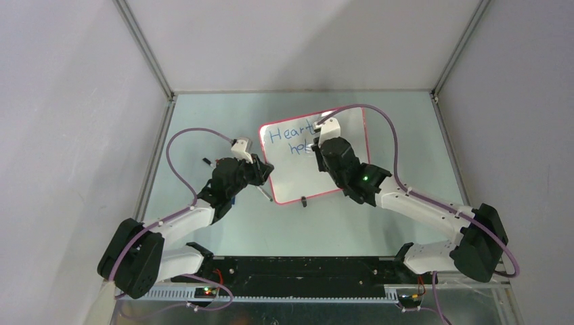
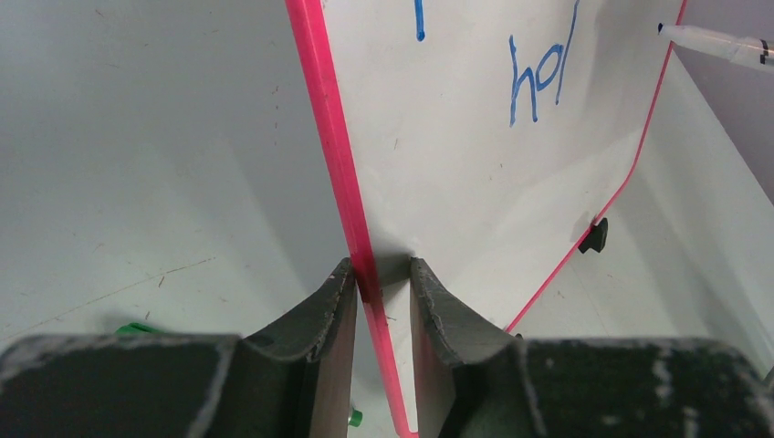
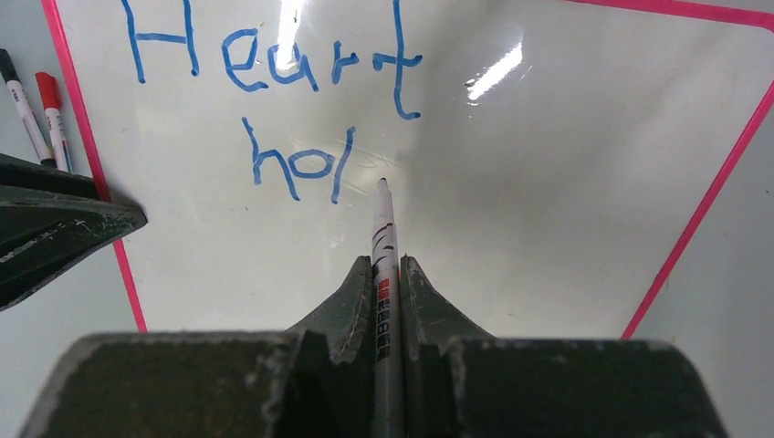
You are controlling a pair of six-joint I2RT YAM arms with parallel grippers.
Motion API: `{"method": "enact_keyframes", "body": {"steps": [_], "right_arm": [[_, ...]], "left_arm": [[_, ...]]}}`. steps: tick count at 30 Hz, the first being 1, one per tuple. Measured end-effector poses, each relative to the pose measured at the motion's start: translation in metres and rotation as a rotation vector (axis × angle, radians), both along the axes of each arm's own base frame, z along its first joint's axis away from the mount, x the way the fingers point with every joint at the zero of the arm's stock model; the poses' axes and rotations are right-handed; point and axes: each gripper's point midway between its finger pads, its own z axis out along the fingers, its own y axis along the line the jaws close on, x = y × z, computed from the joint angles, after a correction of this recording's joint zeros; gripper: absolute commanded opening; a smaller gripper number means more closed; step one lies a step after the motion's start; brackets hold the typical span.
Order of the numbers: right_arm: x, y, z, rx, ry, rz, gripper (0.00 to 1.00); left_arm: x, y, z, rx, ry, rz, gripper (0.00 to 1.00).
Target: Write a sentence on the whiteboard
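Two words of the blue sentence (image 1: pixel 291 135) are showing on the whiteboard (image 1: pixel 298 179), "Heart" on the upper line and a part-word reading "hol" beneath it, so by my reckoning the writing is only partly done. The whiteboard is propped up at a tilt on the worktop (image 1: pixel 413 122) ahead of both arms, its long axis running left to right in the top view with a slight skew, and the lettering is running along that axis toward the right side of the red frame (image 2: pixel 333 137). The left end effector (image 2: pixel 381 274) is straddling the frame's left side with its fingers narrowly apart, though I cannot tell whether they are actually clamping it. The right end effector (image 3: pixel 386 265) is pinching a white marker (image 3: pixel 384 228), whose long axis is running straight out from the jaws, its tip pointing away from the arm at the board, just right of the "l" in "hol". Whether the tip is touching the surface is not clear. The right arm is the one over the writing, with bare board lying to the right of the tip, so the next stroke is probably calling for travel rightward along the line. Two spare markers, black-capped (image 3: pixel 27 105) and red-capped (image 3: pixel 53 123), are lying just outside the frame's left side
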Motion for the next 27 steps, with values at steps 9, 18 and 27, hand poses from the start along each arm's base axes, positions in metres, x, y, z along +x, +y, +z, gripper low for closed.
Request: {"method": "enact_keyframes", "body": {"steps": [9,18,27], "right_arm": [[-0.003,0.008,0.001,0.012,-0.013,0.008,0.0],[-0.001,0.007,0.0,0.033,0.003,0.014,0.0],[0.005,-0.001,-0.019,0.025,0.074,0.002,0.0]], "left_arm": [[-0.001,0.0,0.001,0.007,-0.004,-0.003,0.29],[-0.002,0.003,-0.002,0.026,-0.001,0.006,0.31],[-0.002,0.003,-0.006,0.043,0.016,0.001,0.34]]}}
